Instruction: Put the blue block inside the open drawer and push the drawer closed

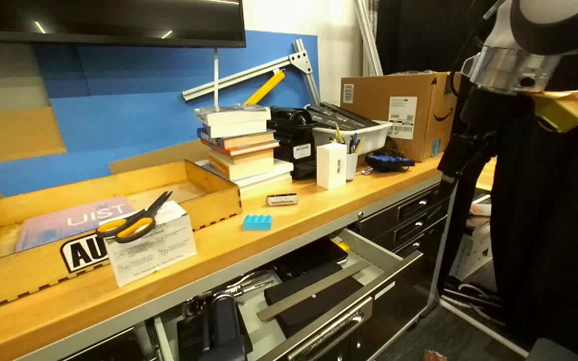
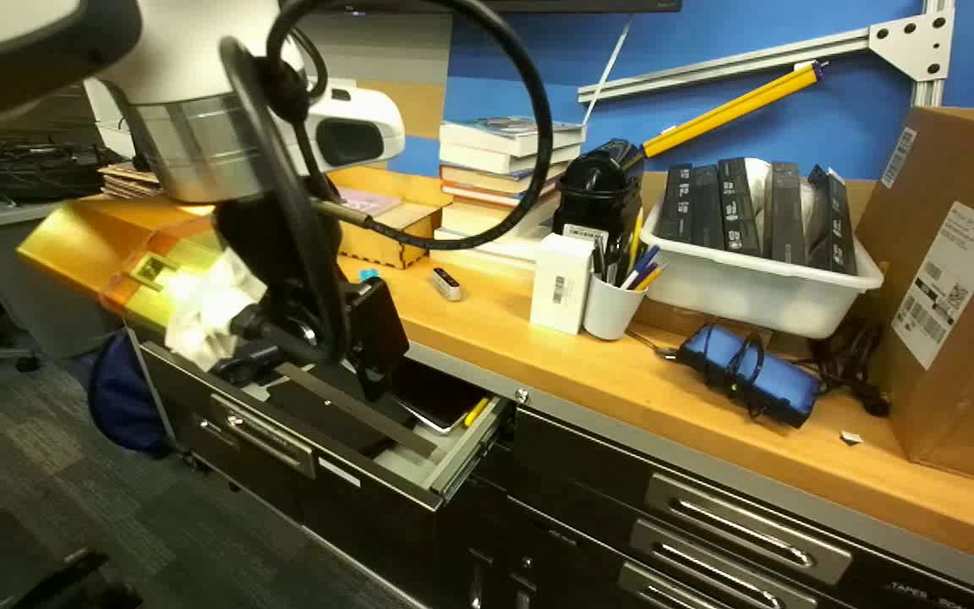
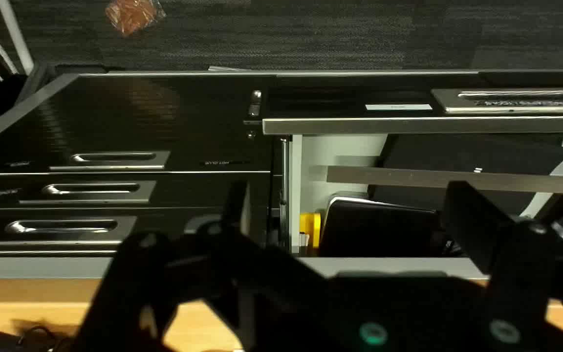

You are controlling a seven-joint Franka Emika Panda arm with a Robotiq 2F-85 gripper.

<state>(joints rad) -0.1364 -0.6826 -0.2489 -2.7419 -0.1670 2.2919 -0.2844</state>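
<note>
nearest the wrist camera, dark and blurred, is the gripper (image 3: 348, 195), its fingers (image 3: 472, 222) spread far apart with nothing held between them; its height above the drawer (image 3: 359, 126) i cannot tell. that drawer stands pulled out from under the front edge of the worktop (image 1: 224, 245). a flat metal strip (image 3: 433, 179) runs inside it, roughly along the line of its front edge, near a black case (image 3: 379, 227), and a yellow object (image 3: 311, 225) sits in an inner corner, by the side wall.

the blue block (image 1: 257, 222) lies on the worktop, seen in both exterior views, just off a front corner of the wooden tray (image 1: 216, 208) and set back from the front edge. a small white-and-dark object (image 1: 282, 199) lies near it, farther from that edge, and a stack of books (image 1: 244, 155) stands toward the back edge. scissors (image 1: 149, 210) rest on a white printed box (image 1: 153, 255) at the tray's front wall. farther along, a cardboard box (image 1: 369, 100) stands at the worktop's end.
</note>
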